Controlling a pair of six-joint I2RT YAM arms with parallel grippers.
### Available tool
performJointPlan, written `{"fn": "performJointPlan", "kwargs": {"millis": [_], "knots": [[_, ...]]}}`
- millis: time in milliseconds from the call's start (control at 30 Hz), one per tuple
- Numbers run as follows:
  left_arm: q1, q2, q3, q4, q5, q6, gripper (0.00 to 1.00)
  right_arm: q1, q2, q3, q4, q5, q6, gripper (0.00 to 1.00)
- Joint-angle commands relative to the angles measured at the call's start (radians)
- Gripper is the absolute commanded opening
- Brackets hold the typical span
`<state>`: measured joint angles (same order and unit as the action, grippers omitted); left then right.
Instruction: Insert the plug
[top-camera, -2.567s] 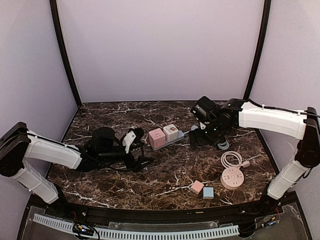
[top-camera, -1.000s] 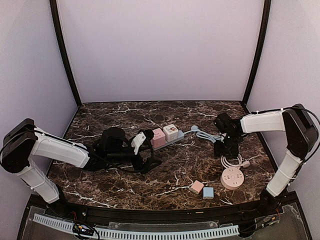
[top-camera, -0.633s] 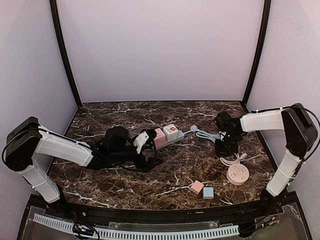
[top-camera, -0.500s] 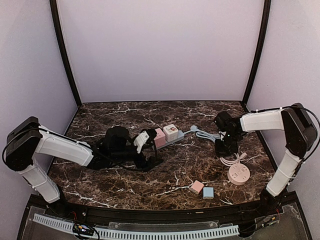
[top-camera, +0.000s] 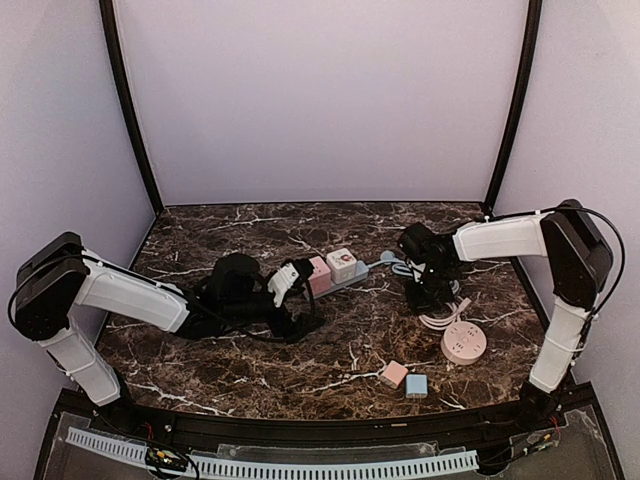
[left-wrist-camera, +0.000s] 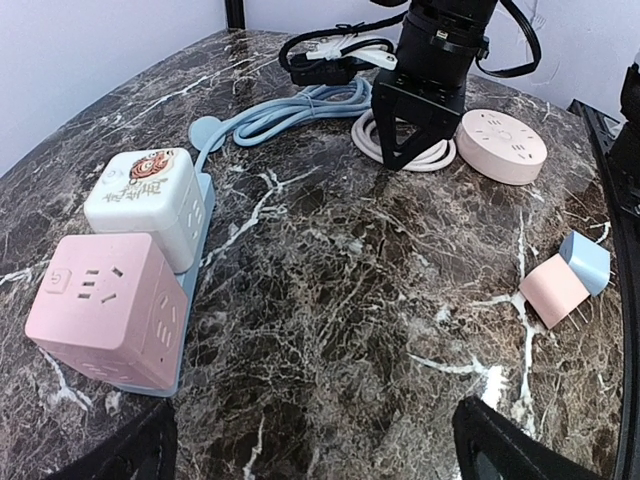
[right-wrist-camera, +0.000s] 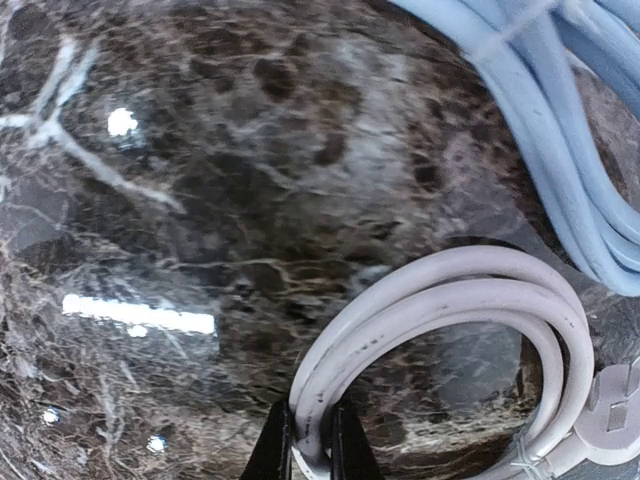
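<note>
Far left: left gripper (left-wrist-camera: 320, 455) spread wide, holding nothing, low over the marble table (top-camera: 220, 230) and facing the power strip (top-camera: 338, 272). Seated on that strip, side by side, a pink cube socket (left-wrist-camera: 105, 315) and a white cube socket (left-wrist-camera: 145, 200), with nothing plugged into the faces on view. Trailing rightward off the strip's end, a pale blue cable (left-wrist-camera: 290, 110).

Next along, right gripper (right-wrist-camera: 307, 450) pinched tight onto one strand of the white coiled cable (right-wrist-camera: 450, 300), not onto the plug (right-wrist-camera: 608, 415) itself. That plug tied in against the coil, at the lower right of the right wrist view, well apart from the strip.

Just beyond, a round pink socket (top-camera: 464, 342). Toward the near edge, a small pink adapter (top-camera: 394, 374) touching a blue adapter (top-camera: 416, 385).

Judged step: fetching the plug, with insertion not begun. Likely called for next: bring the coil toward the strip, regrip on the plug body, square the prongs to a free socket face, and steady the strip with the open gripper.
</note>
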<state>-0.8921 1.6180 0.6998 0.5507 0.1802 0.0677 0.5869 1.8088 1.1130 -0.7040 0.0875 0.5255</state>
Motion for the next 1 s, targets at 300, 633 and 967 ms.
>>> {"fn": "performJointPlan", "kwargs": {"millis": [300, 633, 967], "knots": [[0.024, -0.012, -0.024, 0.012, -0.012, 0.000, 0.96, 0.177, 0.188, 0.133, 0.152, -0.368, -0.142, 0.00], [0.031, -0.027, -0.040, 0.006, -0.029, -0.003, 0.96, 0.245, 0.290, 0.286, 0.124, -0.408, -0.219, 0.00], [0.030, -0.050, -0.056, -0.011, -0.044, -0.009, 0.96, 0.295, 0.308, 0.339, 0.114, -0.400, -0.270, 0.00]]}}
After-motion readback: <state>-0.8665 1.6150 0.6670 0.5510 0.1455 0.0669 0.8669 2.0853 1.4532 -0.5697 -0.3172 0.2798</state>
